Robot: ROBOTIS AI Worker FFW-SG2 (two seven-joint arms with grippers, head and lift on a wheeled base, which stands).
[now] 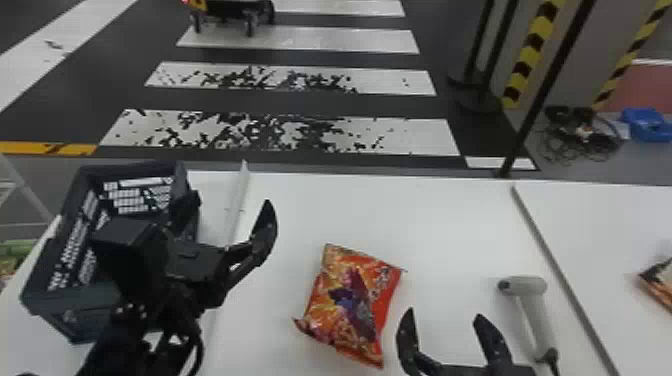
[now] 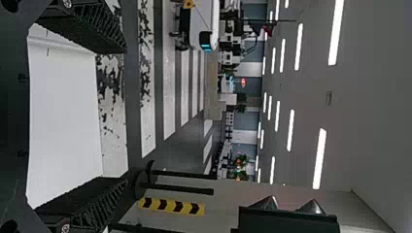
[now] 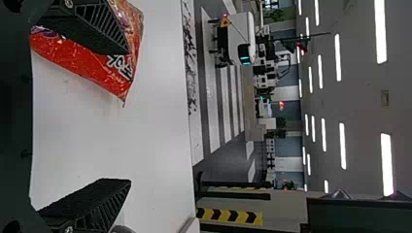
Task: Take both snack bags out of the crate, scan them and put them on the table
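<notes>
Seemingly, the far-right bag (image 1: 661,284) is done; we need the middle bag (image 1: 350,305) scanned, left pincer (image 1: 231,198) and right pincer (image 1: 444,313) spread.

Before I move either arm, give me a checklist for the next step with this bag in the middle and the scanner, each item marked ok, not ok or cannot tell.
1. Left gripper open with nothing between its fingers: ok.
2. Right gripper open with nothing between its fingers: ok.
3. Middle snack bag out of the crate and lying on the table: ok.
4. Scanner in a gripper: not ok; it lies on the table, to the right of the right gripper.
5. Crate fully emptied: cannot tell; the left arm hides part of it.
6. Middle bag already scanned: cannot tell.
</notes>
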